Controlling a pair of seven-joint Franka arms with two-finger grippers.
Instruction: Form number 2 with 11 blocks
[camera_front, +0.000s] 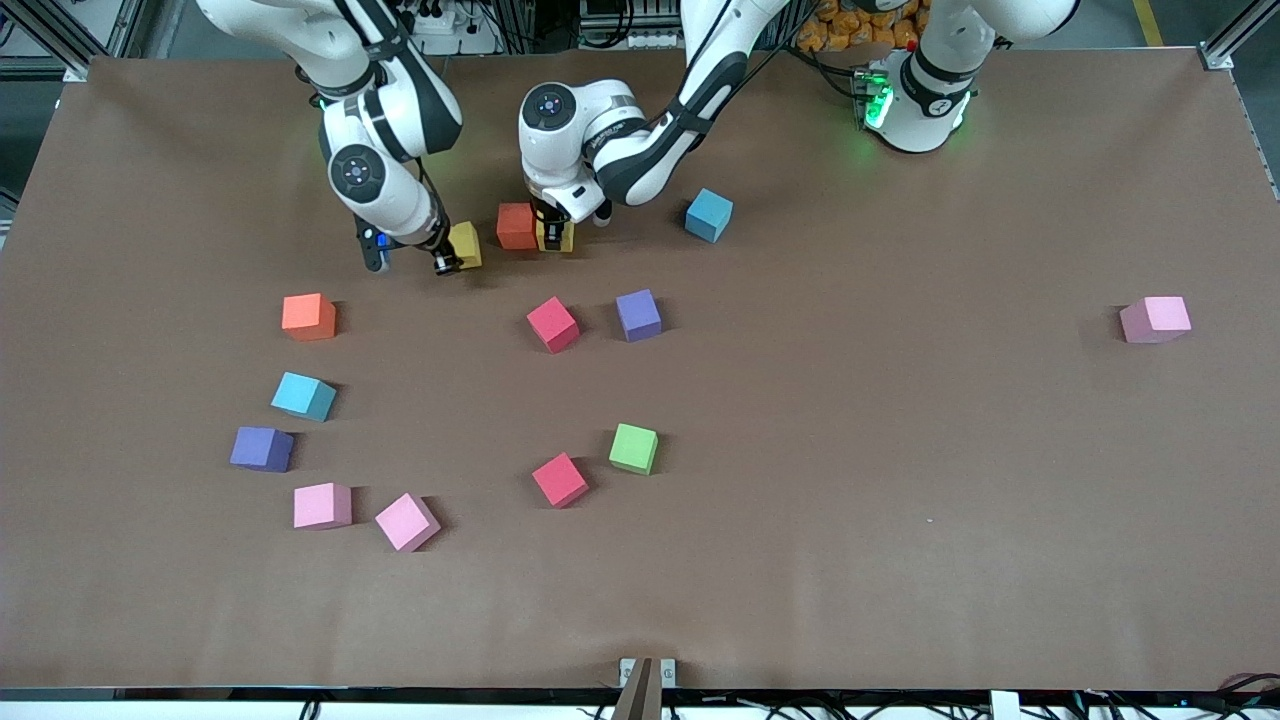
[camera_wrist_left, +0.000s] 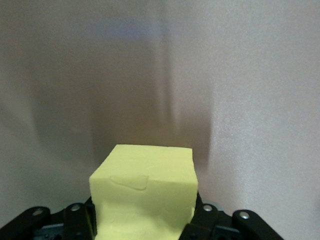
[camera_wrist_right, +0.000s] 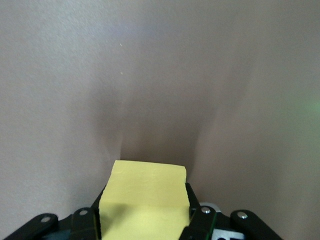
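At the upper middle of the front frame, I begin the number 2: my left gripper (camera_front: 553, 236) is clamped on a yellow block (camera_front: 557, 237) that sits touching an orange-red block (camera_front: 516, 226) on the bench (camera_front: 850, 480), while my right gripper (camera_front: 445, 258), just up-frame of the frame's centre-left, grips the second yellow block (camera_front: 466, 245), apart from that pair. Both wrist views show the same thing: a yellow block (camera_wrist_left: 145, 192) pinched between my left fingers, another (camera_wrist_right: 145, 197) between my right. As I judge it, the digit is barely started, two cubes side by side and a third arriving. The rest lie scattered: a blue block (camera_front: 709, 215) near the pair, a red block (camera_front: 553, 324) and purple block (camera_front: 638, 314) at mid-frame, a green block (camera_front: 634, 448) and second red block (camera_front: 560, 480) lower down, an orange block (camera_front: 308, 316), light blue block (camera_front: 303, 396), second purple block (camera_front: 262, 449) and two pink blocks (camera_front: 322, 506) (camera_front: 407, 522) at lower left, and a lone pink block (camera_front: 1155, 319) at far right.
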